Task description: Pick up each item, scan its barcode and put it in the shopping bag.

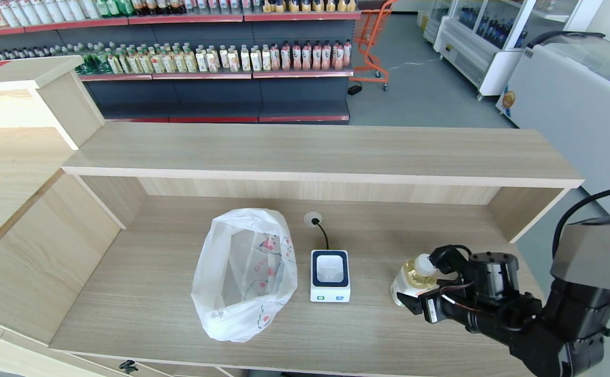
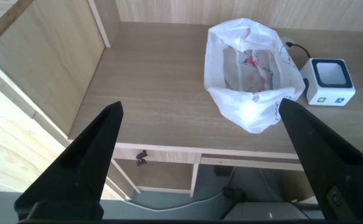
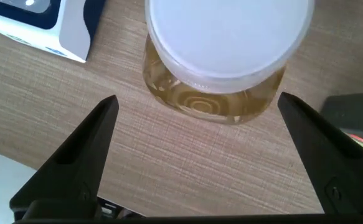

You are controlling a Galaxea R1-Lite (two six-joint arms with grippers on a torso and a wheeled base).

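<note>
Pick step: right end effector [image 3: 198, 106] wide open, empty, lined up on bottle [image 1: 413, 277]. Next: close, lift, present barcode to scanner [image 1: 330, 275].

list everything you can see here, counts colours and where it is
shopping bag: 1, see-through white, on counter, left of scanner
scanner: 1, white with dark blue top, counter centre
cable: 1, black, behind scanner
bottle: 1, yellow liquid, white cap, right of scanner
counter: 1, light wood
shelves: red-edged, many drinks, background
trolley: 1, orange, beside shelves
freezers: at least 2, white, right
left claw: black, open, bag ahead
right claw: black, open, at bottle
</note>
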